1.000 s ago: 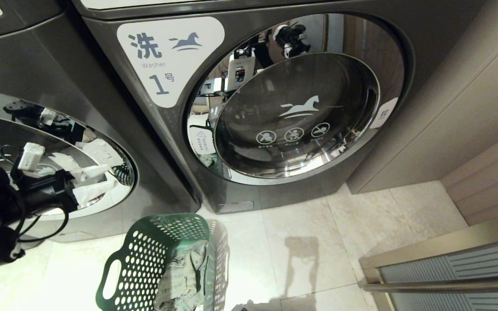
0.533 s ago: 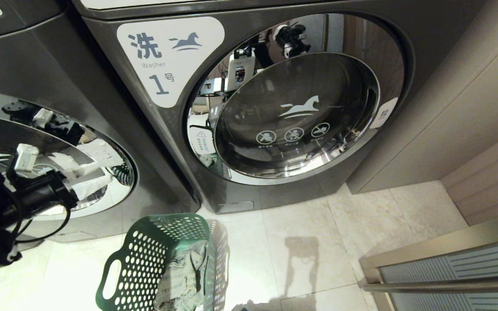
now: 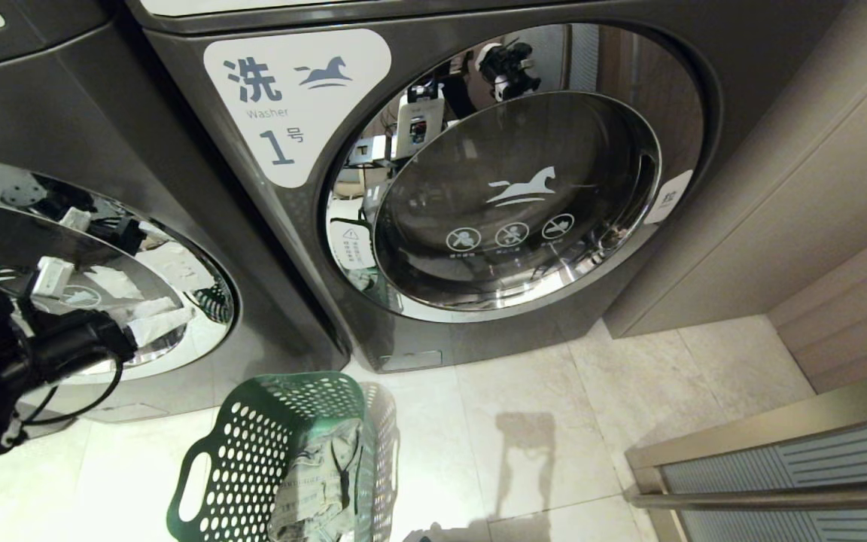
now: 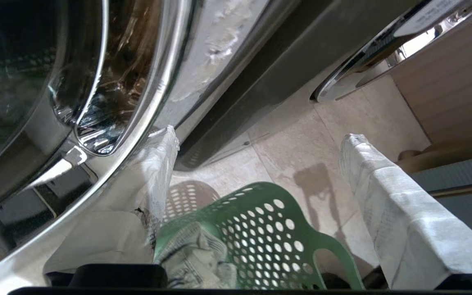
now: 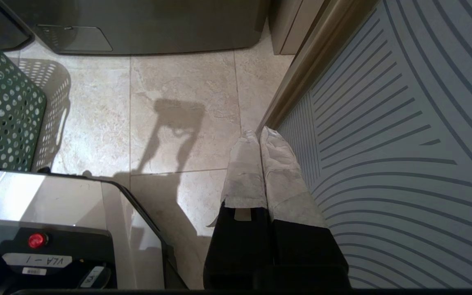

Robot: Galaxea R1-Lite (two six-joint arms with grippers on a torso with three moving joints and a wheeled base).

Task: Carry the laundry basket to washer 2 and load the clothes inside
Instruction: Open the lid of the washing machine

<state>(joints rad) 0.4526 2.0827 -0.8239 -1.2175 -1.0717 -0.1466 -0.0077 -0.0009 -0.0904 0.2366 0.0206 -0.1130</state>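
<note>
Working the left gripper (image 4: 256, 164) beside the chrome door rim of the washer on the left (image 3: 102, 248), I have its jaws spread wide with nothing between them, one padded finger (image 4: 154, 172) right up against the rim. I take that machine for washer 2, though its label is out of view; the machine (image 3: 479, 188) to its right carries the numeral 1. The laundry basket (image 3: 253, 452) stands on the tile floor (image 3: 554, 421) near me, just in front of both machines, with the clothes (image 3: 317, 482) bunched inside it. That bundle looks soft and light, so I judge it will sag and trail; I would pinch it at the thickest fold near the top. The basket seems stiff and light, best taken by a slot handle (image 3: 191, 482). The right gripper (image 5: 260, 141) hangs parked on the right, fingers pressed together and empty.
</note>
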